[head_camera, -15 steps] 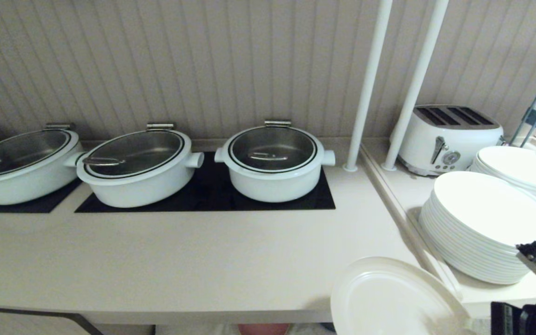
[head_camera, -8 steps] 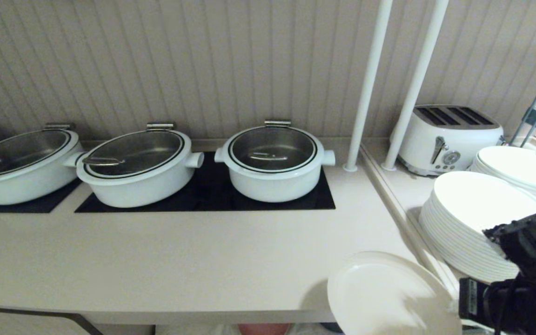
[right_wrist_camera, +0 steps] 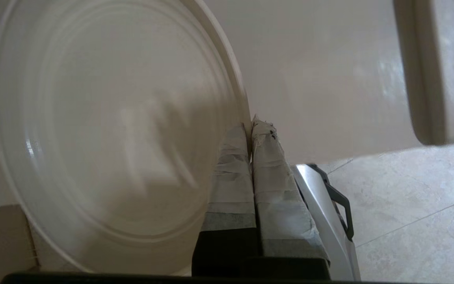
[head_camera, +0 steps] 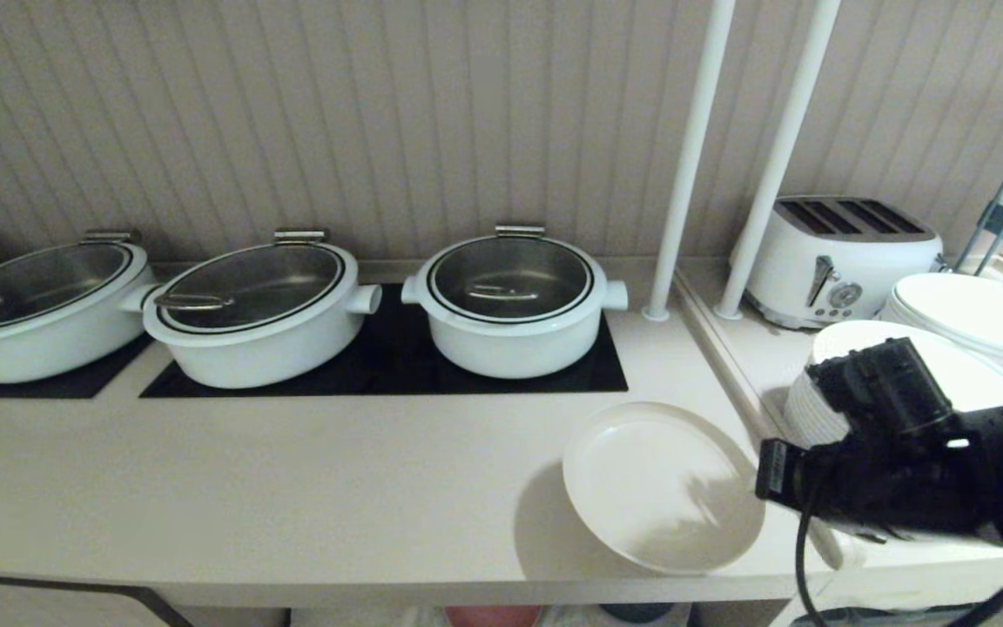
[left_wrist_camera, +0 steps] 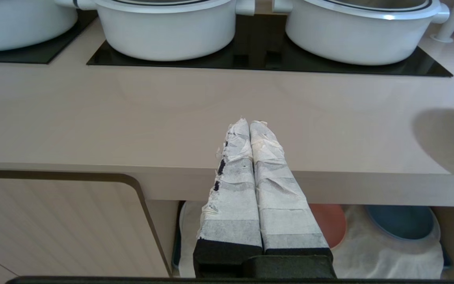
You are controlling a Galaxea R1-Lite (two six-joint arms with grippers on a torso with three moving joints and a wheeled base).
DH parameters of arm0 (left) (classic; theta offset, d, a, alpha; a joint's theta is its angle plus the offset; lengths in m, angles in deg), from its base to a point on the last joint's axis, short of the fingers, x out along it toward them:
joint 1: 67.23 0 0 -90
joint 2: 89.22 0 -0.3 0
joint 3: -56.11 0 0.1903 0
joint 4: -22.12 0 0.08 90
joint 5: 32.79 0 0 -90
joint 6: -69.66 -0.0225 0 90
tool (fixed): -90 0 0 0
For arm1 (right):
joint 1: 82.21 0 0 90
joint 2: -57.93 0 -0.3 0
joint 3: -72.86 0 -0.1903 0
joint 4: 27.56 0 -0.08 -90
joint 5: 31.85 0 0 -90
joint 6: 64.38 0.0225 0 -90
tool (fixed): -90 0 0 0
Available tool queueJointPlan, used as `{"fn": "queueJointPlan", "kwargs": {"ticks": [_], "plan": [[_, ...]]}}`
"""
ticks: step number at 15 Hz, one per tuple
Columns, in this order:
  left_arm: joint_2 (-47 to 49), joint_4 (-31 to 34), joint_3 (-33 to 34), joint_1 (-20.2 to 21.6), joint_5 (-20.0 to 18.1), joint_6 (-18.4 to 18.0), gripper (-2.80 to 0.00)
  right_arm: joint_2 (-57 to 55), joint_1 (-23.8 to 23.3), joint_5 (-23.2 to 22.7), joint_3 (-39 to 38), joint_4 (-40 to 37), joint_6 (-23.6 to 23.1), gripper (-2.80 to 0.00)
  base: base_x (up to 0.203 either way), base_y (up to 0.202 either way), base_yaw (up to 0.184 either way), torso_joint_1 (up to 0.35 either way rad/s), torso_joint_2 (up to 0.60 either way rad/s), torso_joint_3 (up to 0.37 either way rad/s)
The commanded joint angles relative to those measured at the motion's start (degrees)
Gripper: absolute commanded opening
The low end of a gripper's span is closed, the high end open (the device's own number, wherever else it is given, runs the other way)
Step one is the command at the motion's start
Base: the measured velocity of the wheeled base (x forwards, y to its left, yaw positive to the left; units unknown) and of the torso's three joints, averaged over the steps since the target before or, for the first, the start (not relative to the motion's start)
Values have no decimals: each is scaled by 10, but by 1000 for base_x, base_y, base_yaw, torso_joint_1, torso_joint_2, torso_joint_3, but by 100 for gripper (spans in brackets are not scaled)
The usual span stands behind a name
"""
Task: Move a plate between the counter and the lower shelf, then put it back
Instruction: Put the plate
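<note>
The cream plate (head_camera: 658,483) hangs tilted just above the front right part of the beige counter (head_camera: 292,488) and casts a shadow to its left. My right gripper (right_wrist_camera: 251,126) is shut on the plate's (right_wrist_camera: 105,130) right rim, one finger on each face. The black right arm (head_camera: 893,461) reaches in from the right, in front of the stacked plates. My left gripper (left_wrist_camera: 249,123) is shut and empty, parked in front of the counter's (left_wrist_camera: 132,114) front edge. Below it shows the lower shelf (left_wrist_camera: 388,252) with its whitish cloth.
Three white pots (head_camera: 510,305) stand on black glass panels (head_camera: 380,366) at the back. Two white poles (head_camera: 684,174), a toaster (head_camera: 841,257) and stacks of glossy plates (head_camera: 972,322) fill the right ledge. A pink plate (left_wrist_camera: 329,221) and a blue plate (left_wrist_camera: 400,221) lie on the shelf cloth.
The right arm has come to the left with the plate, from the counter's front right corner to over the counter top. The left arm has not moved.
</note>
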Motion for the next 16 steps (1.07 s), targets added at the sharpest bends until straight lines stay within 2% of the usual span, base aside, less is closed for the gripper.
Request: {"fn": "queueJointPlan", "kwargs": {"ticks": [1,8,13,16], "plan": [[0,0,0,0,0,0,-280,-54,-1,-1,28,4,2,-280,0,0,0,0,0,0],[0,0,0,0,0,0,-280,-140,-34,-3,104,7,4,-280,0,0,0,0,0,0],[0,0,0,0,0,0,-280,-167,-45,-4,106,21,6,-280,0,0,0,0,0,0],[0,0,0,0,0,0,-280,-175,-46,-28,106,40,5,-280,0,0,0,0,0,0]]}}
